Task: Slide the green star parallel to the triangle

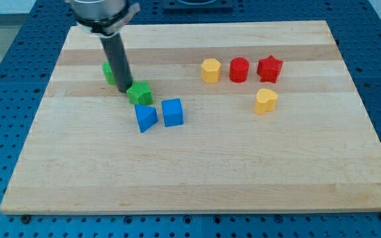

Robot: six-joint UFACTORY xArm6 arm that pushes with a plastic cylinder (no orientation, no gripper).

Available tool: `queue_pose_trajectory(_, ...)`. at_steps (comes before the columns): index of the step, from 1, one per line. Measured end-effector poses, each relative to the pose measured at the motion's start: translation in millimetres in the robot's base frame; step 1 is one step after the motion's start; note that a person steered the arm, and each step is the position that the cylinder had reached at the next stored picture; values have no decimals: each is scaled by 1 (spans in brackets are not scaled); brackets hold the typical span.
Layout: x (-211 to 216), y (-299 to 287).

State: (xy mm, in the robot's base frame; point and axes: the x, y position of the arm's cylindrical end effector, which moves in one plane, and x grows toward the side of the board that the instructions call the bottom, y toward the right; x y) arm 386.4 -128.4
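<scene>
The green star lies left of the board's middle, just above the blue triangle. My tip is at the star's upper left edge, touching or nearly touching it. The dark rod rises from there to the view's top. A second green block sits behind the rod, partly hidden, its shape unclear.
A blue cube stands right of the triangle. A yellow hexagon block, a red cylinder-like block and a red star form a row at upper right. A yellow heart-like block lies below them. The wooden board rests on a blue pegboard.
</scene>
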Motion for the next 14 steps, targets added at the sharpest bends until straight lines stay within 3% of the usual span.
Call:
queue_pose_trajectory(3,-4,169)
queue_pose_trajectory(4,-4,187)
queue_pose_trajectory(7,20,126)
queue_pose_trajectory(10,36,26)
queue_pose_trajectory(14,39,2)
